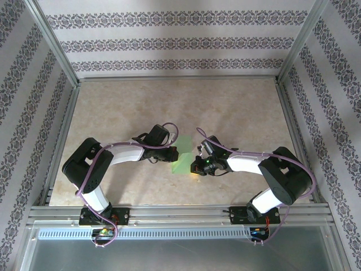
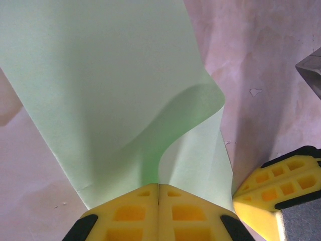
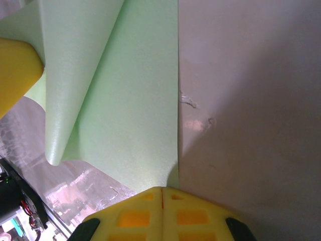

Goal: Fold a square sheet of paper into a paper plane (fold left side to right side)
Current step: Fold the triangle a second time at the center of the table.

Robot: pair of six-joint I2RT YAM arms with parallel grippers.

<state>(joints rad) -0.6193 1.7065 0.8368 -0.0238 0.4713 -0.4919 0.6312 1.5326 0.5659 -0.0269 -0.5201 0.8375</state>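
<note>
- Yellow pads of the left gripper [image 2: 159, 187] press together with no gap, pinching an edge of the square sheet of paper [image 2: 100, 85]. The sheet rises out of the jaws and curls over in a loose wave.
- Closed just as flat is the right gripper [image 3: 161, 190]. Its jaws meet on a corner of the sheet, where the straight edge runs along the bare worktop [image 3: 251, 100].
- Seen from above, the sheet lies between the two grippers at mid-worktop, partly lifted and bowed rather than flat.
- Risk: the bend is a soft roll, not a crease. If the left side is carried across unevenly, the edges could land skewed and the fold set crooked.
- Risk: both grips look to be at the very margin, so the thin paper may slip out, or tear if the arms pull apart.
- Risk: the grippers are close together, so their pads could collide while crossing.
</note>
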